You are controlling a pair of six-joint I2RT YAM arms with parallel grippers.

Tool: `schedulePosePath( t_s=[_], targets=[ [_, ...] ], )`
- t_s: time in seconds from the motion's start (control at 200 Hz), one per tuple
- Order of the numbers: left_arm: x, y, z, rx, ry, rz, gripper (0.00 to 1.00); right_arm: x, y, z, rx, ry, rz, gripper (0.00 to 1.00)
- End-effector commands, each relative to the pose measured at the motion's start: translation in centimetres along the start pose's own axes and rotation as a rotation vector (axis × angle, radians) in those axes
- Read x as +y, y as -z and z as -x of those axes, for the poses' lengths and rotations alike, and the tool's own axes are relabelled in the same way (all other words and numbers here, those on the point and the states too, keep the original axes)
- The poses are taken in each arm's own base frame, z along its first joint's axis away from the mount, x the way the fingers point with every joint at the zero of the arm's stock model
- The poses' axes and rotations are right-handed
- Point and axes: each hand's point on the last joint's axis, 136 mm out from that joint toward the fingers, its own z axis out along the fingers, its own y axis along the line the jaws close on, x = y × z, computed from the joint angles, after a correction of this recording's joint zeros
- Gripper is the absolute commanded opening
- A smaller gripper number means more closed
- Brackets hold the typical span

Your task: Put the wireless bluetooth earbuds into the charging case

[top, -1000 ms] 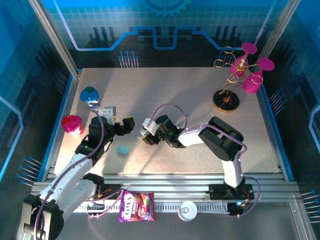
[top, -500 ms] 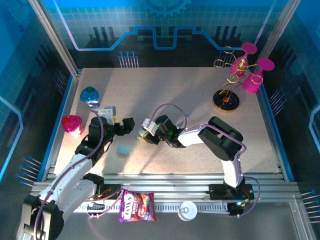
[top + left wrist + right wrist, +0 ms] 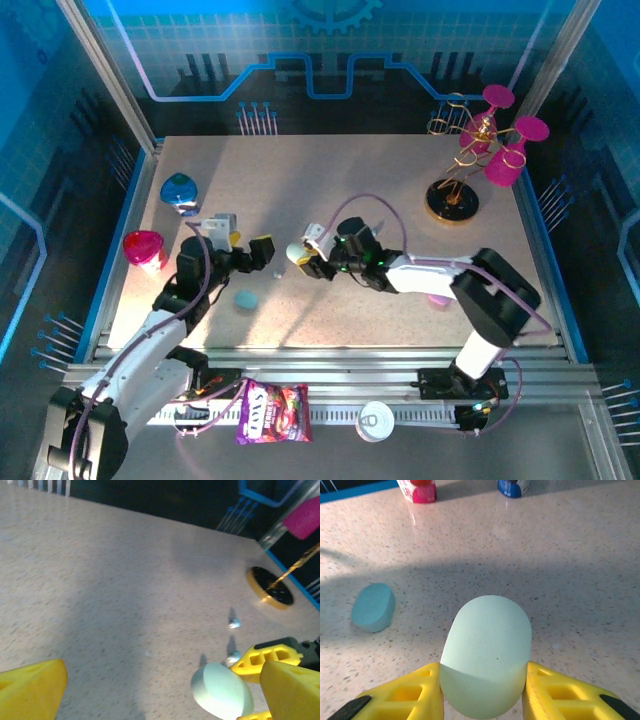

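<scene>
Here the right gripper (image 3: 484,681) has its yellow fingers clamped on a pale green case (image 3: 487,647) near the middle of the table (image 3: 380,180). The left gripper (image 3: 243,238) hangs just left of it, fingers wide apart and empty. Two tiny earbuds (image 3: 234,624) lie right of that case, toward a gold stand base (image 3: 270,587). A teal case (image 3: 372,614) lies nearer.

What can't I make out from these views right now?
- Pale green case, right wrist view: no lid seam shows, so open or closed is unclear. The right gripper fingers cover its lower sides.
- Earbuds, left wrist view: too small and blurred to tell colour or which way they lie.
- Pink object, top view: mostly hidden under the right arm, so it cannot be identified.
</scene>
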Motion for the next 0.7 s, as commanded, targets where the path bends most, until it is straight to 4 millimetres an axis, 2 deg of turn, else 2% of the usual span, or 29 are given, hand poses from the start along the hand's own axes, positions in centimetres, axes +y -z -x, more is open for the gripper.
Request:
schedulePosePath(
  t_s=[0.0, 0.115, 0.31, 0.47, 0.515, 0.53, 0.695],
  targets=[
    [-4.7, 0.6, 1.2, -0.051, -0.141, -0.235, 0.99, 0.4, 2.8, -0.5, 0.047, -0.037, 0.057, 0.37],
    [-7.6, 1.3, 0.9, -0.062, -0.244, -0.382, 0.99, 0.1, 5.7, 0.3, 0.048, -0.045, 0.055, 0.37],
    [-11.1, 1.9, -0.3, -0.047, -0.325, -0.598, 0.99, -0.4, 10.9, 2.7, -0.014, -0.080, 0.064, 0.36],
    [-14.7, 3.0, -1.3, -0.042, -0.392, -0.794, 0.99, 1.3, 14.9, 5.2, -0.062, -0.080, 0.134, 0.35],
    [-15.5, 3.3, -1.5, -0.041, -0.411, -0.835, 0.99, 1.9, 15.5, 5.2, -0.057, -0.084, 0.157, 0.35],
    [-15.7, 3.3, -1.7, -0.037, -0.416, -0.847, 0.99, 2.0, 16.0, 6.4, -0.080, -0.067, 0.158, 0.35],
    [-18.0, 4.0, -2.4, -0.010, -0.457, -0.984, 0.99, 4.0, 17.7, 8.2, -0.103, -0.051, 0.247, 0.35]
  ],
)
